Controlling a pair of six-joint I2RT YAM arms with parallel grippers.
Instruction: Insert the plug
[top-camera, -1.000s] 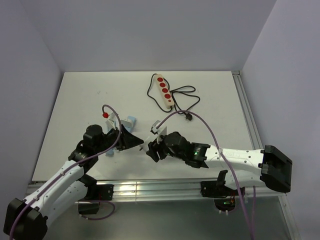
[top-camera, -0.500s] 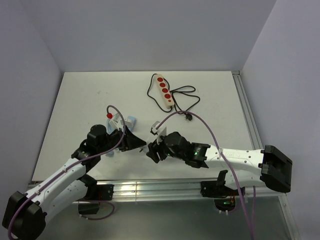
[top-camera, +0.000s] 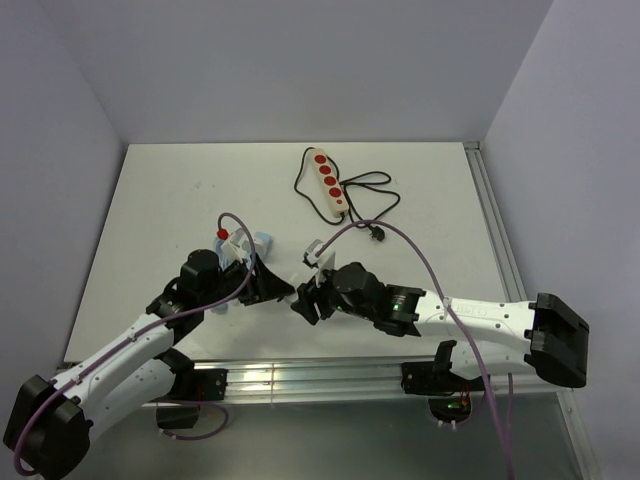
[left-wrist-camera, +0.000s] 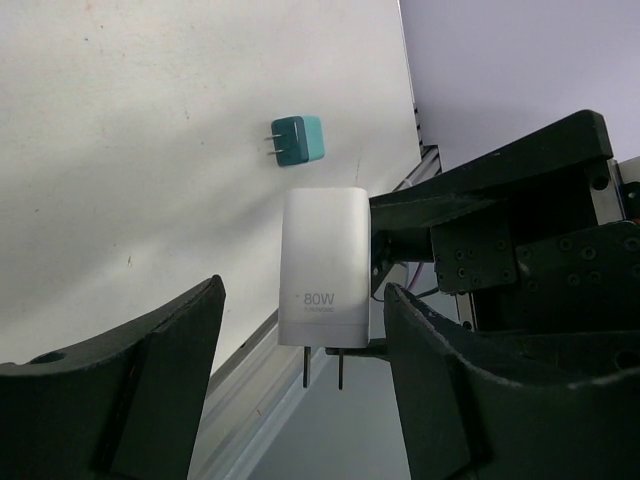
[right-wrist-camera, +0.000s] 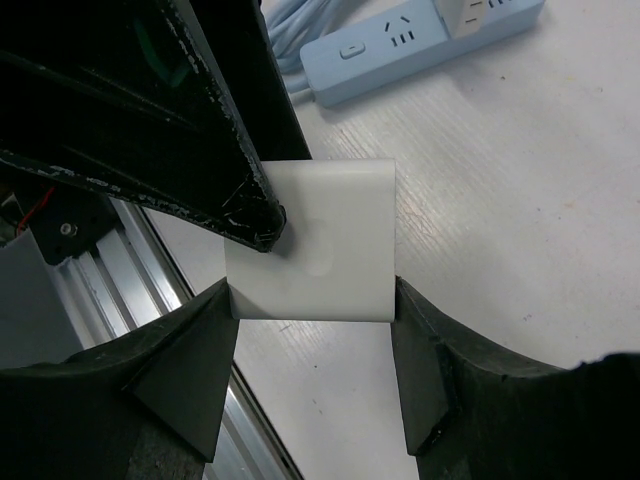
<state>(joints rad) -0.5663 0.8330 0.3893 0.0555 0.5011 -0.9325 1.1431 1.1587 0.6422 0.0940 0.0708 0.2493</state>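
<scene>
The white charger (right-wrist-camera: 320, 240) is not yet plugged in. The right fingers (right-wrist-camera: 190, 370) clamp its sides at the lower centre of the top view, near the tabletop's (top-camera: 150, 200) front edge. The left fingers (left-wrist-camera: 150, 380) stand wide, straddling it without gripping. The blue power strip (right-wrist-camera: 420, 45) lies close by, and reaching a socket remains. The rail crowds the lower side; open room lies toward the frame's top.
</scene>
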